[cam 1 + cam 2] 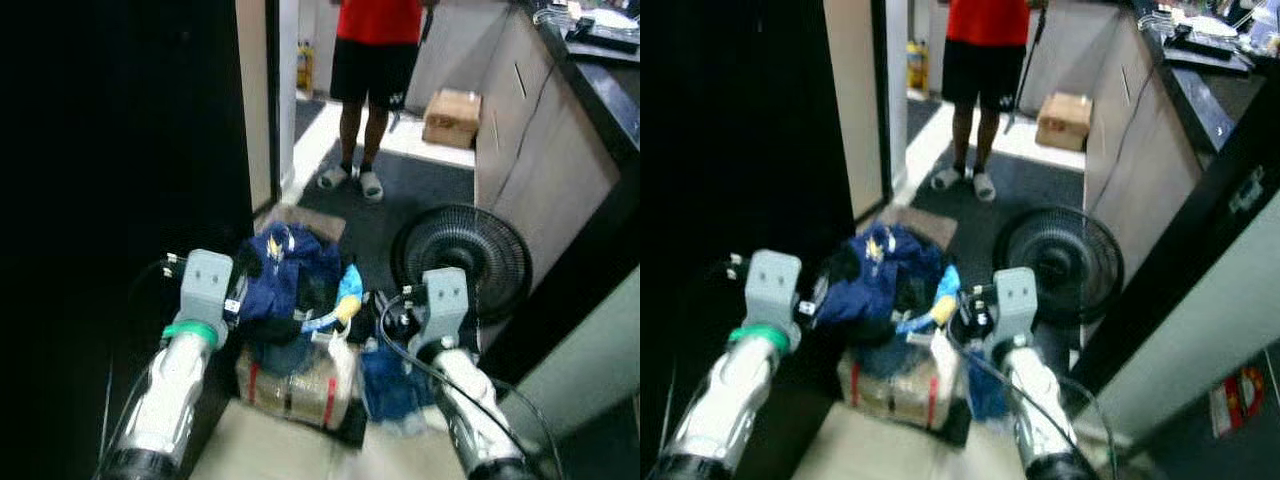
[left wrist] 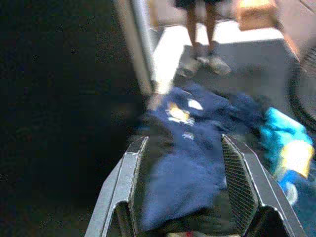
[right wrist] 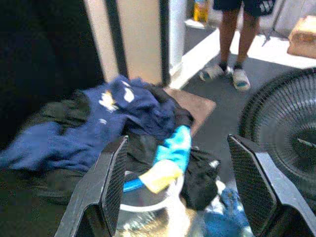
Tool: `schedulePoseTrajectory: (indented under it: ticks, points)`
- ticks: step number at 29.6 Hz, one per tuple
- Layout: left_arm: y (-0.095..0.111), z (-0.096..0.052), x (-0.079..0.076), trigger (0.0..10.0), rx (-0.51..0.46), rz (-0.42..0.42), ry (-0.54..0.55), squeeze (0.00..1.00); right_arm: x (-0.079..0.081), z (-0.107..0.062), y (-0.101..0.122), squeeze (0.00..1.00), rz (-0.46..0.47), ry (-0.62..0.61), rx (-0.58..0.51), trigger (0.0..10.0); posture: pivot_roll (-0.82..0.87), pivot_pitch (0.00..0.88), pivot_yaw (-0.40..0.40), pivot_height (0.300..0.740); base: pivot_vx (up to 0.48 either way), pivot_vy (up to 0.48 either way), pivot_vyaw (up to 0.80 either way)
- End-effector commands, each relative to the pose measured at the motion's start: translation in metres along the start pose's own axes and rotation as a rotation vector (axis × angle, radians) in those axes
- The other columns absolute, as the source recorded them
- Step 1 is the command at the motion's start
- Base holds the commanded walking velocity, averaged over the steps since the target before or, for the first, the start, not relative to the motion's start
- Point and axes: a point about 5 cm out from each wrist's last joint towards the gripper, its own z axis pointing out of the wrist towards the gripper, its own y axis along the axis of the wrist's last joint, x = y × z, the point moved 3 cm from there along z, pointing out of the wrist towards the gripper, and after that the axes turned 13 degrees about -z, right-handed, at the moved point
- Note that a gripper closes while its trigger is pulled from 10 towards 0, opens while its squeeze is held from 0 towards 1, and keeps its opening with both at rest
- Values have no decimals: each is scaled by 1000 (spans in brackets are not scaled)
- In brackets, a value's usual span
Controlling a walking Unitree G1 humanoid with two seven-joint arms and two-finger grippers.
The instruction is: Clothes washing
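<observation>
Grey floor (image 1: 420, 190), seemingly beige cabinets (image 1: 530, 150), fan (image 1: 462, 250)

Both silver arms extend forward over the clothes pile (image 1: 290, 290). Left gripper (image 2: 185, 185) hovers above it, fingers spread apart. Right gripper (image 3: 180, 190) likewise hovers, fingers spread wide.

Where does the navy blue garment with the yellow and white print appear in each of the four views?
Left eye view: navy garment on top of the clothes pile, centre, between the two arms.
Right eye view: left of centre, atop the same pile.
Left wrist view: centre, between the left pincer's open fingers.
Right wrist view: left of centre, above the right pincer.
Shared landmark: the light blue and yellow cloth beside it.
</observation>
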Motion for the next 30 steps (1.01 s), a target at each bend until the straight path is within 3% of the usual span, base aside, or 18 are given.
schedulePoseTrajectory:
  ticks: [1,5,23,30]
  points:
    - [-18,-5,0,10000,53,22,-2,0,2,-4,-11,0,-6,0,33,10000,29,0,12,740,458,0,0]
    - [-35,-10,-6,10000,104,22,-11,0,2,-10,-23,0,-13,-2,71,10000,22,0,13,740,459,0,0]
    - [-33,-6,-5,10000,77,31,-14,0,1,-6,-20,0,-14,-8,44,10000,25,0,14,740,458,0,0]
    - [-33,-7,-5,10000,75,38,-25,0,1,-6,-18,0,-15,-7,38,10000,23,0,16,740,44,0,0]
